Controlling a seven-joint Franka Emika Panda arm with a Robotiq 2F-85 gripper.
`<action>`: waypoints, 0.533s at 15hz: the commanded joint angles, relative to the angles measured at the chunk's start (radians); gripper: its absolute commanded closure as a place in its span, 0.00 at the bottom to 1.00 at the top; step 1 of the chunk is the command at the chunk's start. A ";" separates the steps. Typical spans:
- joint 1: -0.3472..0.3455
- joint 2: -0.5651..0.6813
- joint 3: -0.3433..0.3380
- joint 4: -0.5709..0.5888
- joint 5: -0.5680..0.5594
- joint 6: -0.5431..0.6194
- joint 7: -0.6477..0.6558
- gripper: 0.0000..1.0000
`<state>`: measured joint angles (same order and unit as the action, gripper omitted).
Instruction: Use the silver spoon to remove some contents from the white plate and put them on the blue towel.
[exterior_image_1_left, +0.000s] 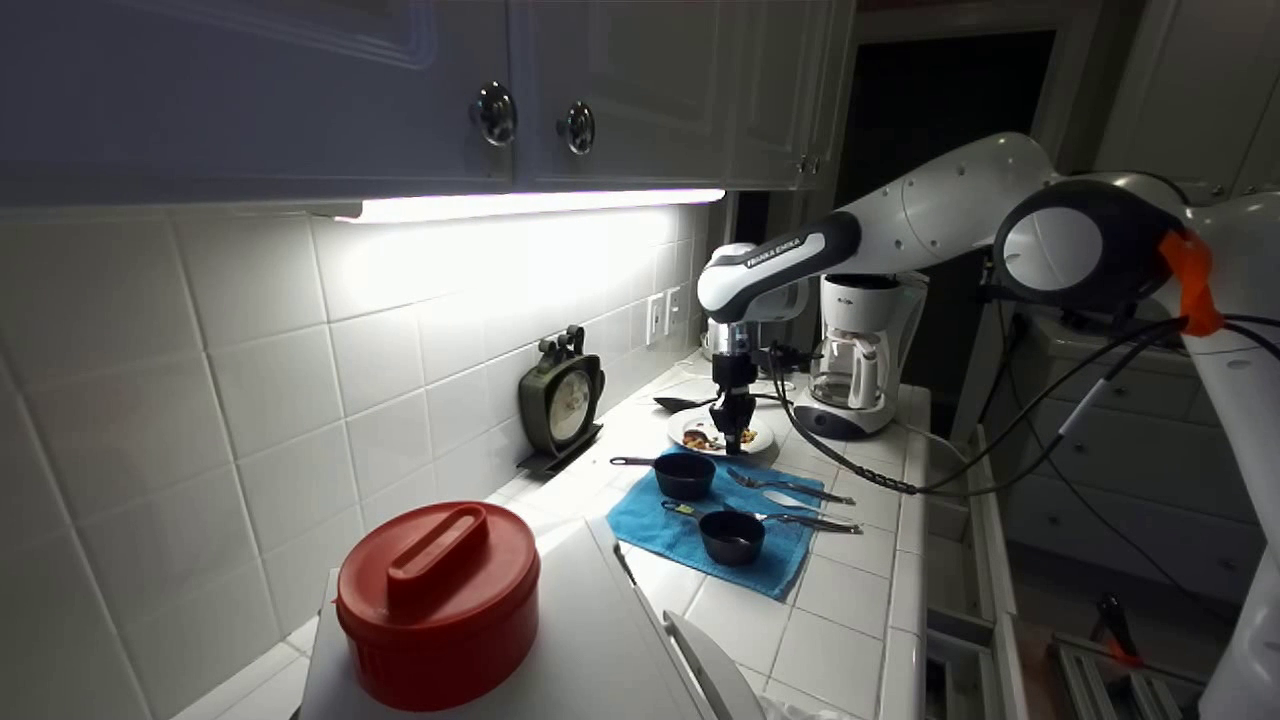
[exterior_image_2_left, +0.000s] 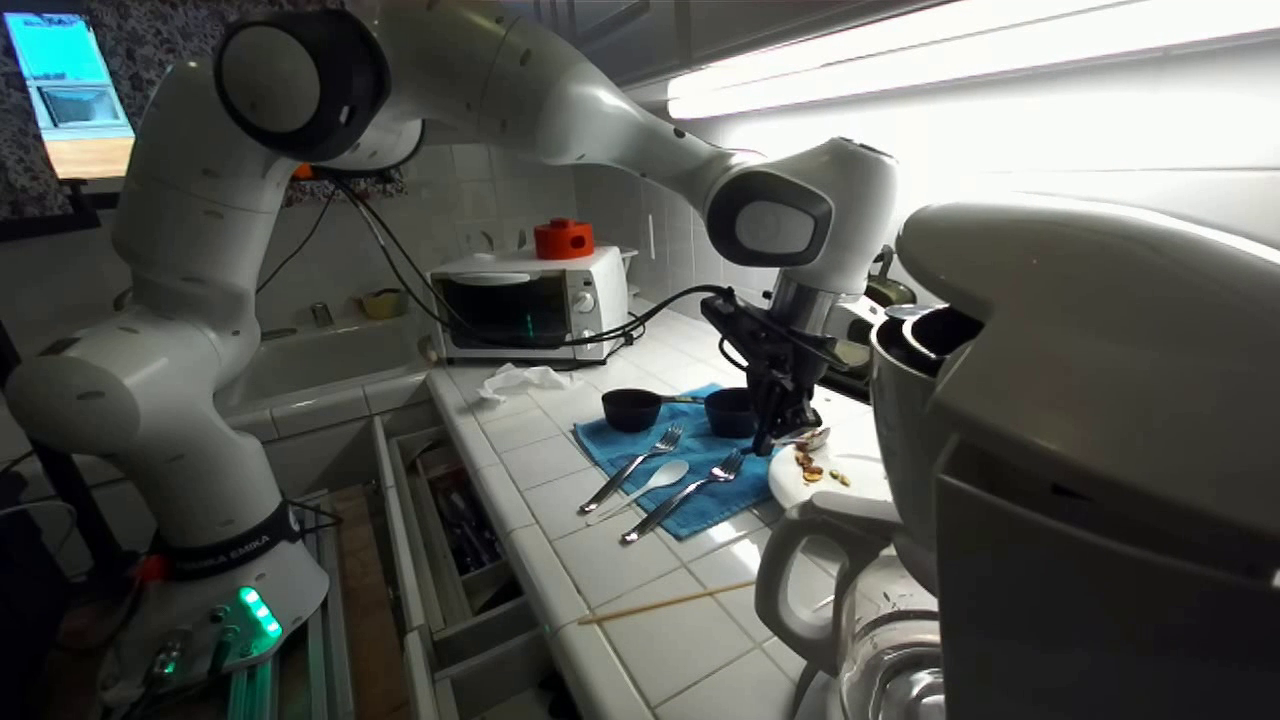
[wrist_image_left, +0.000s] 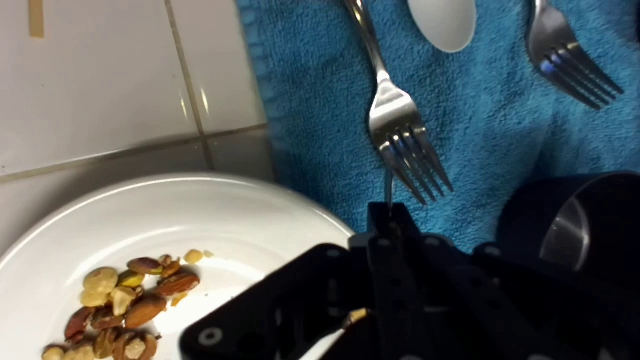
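Note:
My gripper (wrist_image_left: 390, 212) is shut on the thin handle of the silver spoon (wrist_image_left: 388, 185); the handle's end sticks out between the fingertips. In an exterior view the gripper (exterior_image_2_left: 770, 440) is low beside the plate, and the spoon's bowl (exterior_image_2_left: 818, 438) shows above the plate's edge. In the wrist view the bowl is hidden behind the gripper. The white plate (wrist_image_left: 165, 210) holds a heap of nuts, the contents (wrist_image_left: 132, 305); they also show in an exterior view (exterior_image_1_left: 697, 440). The blue towel (wrist_image_left: 320, 100) lies beside the plate and shows in both exterior views (exterior_image_1_left: 640, 520) (exterior_image_2_left: 745, 492).
Two forks (exterior_image_2_left: 650, 455) (exterior_image_2_left: 690, 492), a white spoon (exterior_image_2_left: 665, 474) and two dark cups (exterior_image_1_left: 685, 475) (exterior_image_1_left: 732, 537) lie on the towel. A coffee maker (exterior_image_1_left: 855, 350) stands behind the plate. A wooden stick (exterior_image_2_left: 665, 603), toaster oven (exterior_image_2_left: 530, 305) and open drawer (exterior_image_2_left: 460, 520) are nearby.

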<state>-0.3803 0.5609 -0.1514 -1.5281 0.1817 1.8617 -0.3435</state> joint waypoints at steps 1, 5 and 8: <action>0.007 -0.026 0.010 -0.009 -0.029 -0.027 -0.018 0.95; 0.016 -0.038 0.013 -0.016 -0.031 -0.027 -0.028 0.95; 0.018 -0.051 0.014 -0.022 -0.029 -0.036 -0.037 0.95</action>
<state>-0.3622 0.5426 -0.1445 -1.5285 0.1816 1.8479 -0.3639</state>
